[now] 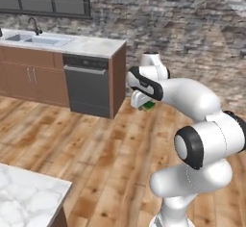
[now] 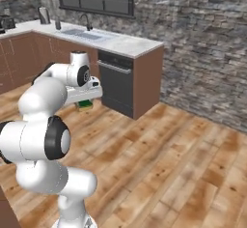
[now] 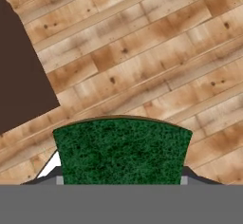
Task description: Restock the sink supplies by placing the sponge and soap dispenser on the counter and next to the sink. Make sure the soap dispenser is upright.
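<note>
**Midway: sponge rides in the robot's grip, far from the sink**

Here, seen from the kitchen floor, the white arm carries the sponge (image 3: pixel 121 151) over bare wooden planks, its jaws clenched on the green block, which bulges between the two dark tips in the hand view. The gripper (image 1: pixel 146 105) points down at the floor (image 3: pixel 142 61), tucked low and close under the forearm; the elbow is folded high and the wrist bent back toward the body, a compact carrying pose and not a reaching one.

Beyond the hand stands a dark dishwasher (image 1: pixel 87 90) set into the end of the brown cabinets. Farther off lies the counter (image 2: pixel 126 44), white marble, with the sink (image 2: pixel 83 34) and its black faucet (image 2: pixel 87 21) under the window.

By the look of it, the transport step is in hand. To do it well, the base should close on the counter before the arm unfolds, the grip staying firm so the soft block does not slip. The sponge should then be lifted over the marble edge and set flat just beside the basin, not in it. The soap dispenser cannot be made out with certainty from here.
</note>
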Tool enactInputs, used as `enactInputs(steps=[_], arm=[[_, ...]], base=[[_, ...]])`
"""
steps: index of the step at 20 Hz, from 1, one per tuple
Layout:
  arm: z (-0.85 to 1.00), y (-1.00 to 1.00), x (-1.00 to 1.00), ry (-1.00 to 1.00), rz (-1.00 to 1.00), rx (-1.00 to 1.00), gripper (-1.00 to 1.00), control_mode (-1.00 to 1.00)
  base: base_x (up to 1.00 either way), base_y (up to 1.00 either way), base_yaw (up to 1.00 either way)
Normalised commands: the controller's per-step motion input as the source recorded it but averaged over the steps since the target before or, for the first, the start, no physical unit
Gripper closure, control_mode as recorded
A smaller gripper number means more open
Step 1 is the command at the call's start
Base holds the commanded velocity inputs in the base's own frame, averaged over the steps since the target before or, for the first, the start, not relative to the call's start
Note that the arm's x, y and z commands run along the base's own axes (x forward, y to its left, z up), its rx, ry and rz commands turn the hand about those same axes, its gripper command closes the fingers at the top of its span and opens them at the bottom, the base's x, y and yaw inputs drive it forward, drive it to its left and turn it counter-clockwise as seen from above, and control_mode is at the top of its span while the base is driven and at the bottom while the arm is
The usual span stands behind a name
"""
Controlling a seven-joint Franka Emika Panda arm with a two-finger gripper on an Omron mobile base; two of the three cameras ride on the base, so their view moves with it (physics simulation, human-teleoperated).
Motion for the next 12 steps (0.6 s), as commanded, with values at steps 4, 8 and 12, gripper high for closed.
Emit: enactInputs(steps=[4,8,12], arm=[[0.00,0.00,0.00,0.00,0.00,0.00,1.00,1.00],[0.00,0.00,0.00,0.00,0.00,0.00,1.00,1.00],[0.00,0.00,0.00,0.00,0.00,0.00,1.00,1.00]], base=[[1.00,0.00,0.00],[1.00,0.00,0.00],[1.00,0.00,0.00]])
